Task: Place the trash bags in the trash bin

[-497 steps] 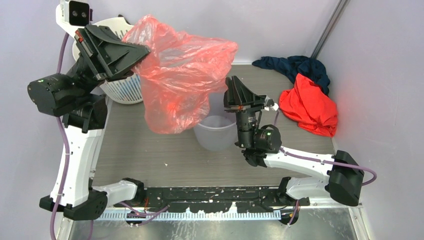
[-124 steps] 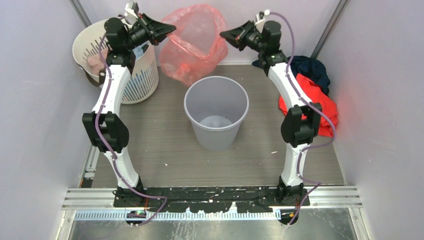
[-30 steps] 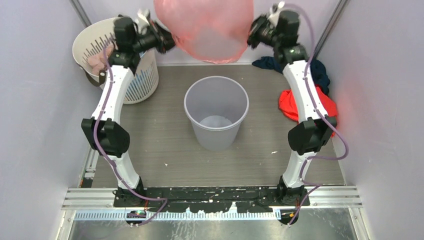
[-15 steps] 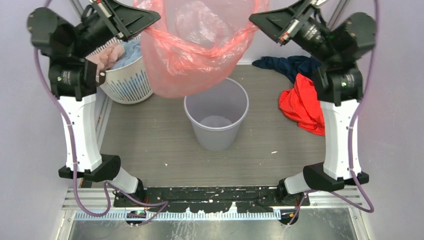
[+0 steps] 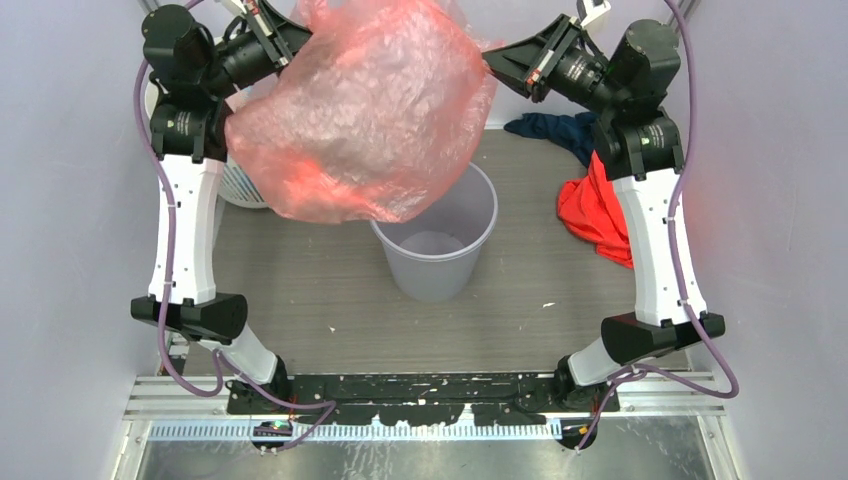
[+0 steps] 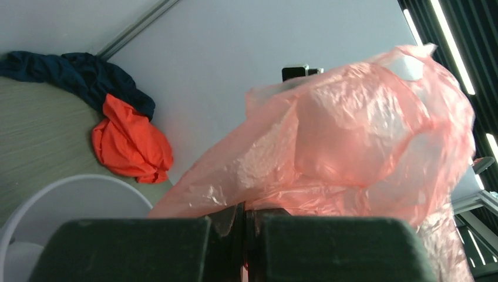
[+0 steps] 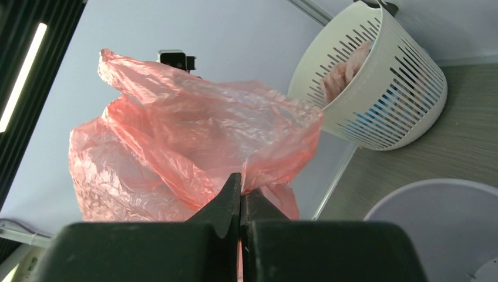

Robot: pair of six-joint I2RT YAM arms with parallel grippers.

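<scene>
The booth had pale lilac walls and a grey wood-grain table (image 5: 300,300), with both arms reaching up high from the near edge. The pink-red trash bag (image 5: 370,110) was up in the air, strung between the two grippers and puffed out like a balloon, all crinkly and see-through. The left gripper (image 6: 244,214) had its fingers pinched tight together on a fold of the film, pretty clear from its wrist camera. It was the same on the other side: the right gripper (image 7: 241,191) was clamped on another bit of the bag's edge, with no gap between the fingers.

From above, the bag's lower belly hung over the left and rear part of the rim of the trash bin (image 5: 440,255), so it blocked that part of the rim from view. None of the bag was actually inside the bin, as far as I could tell. The bin itself stood upright about mid-table, light grey and round.

The white slotted laundry basket (image 7: 382,88) sat in the far left corner with some pink and blue cloth showing through the slots. Over on the far right there was a red-orange garment (image 5: 595,215) crumpled on the table, touching a dark blue one (image 5: 550,130) behind it.
</scene>
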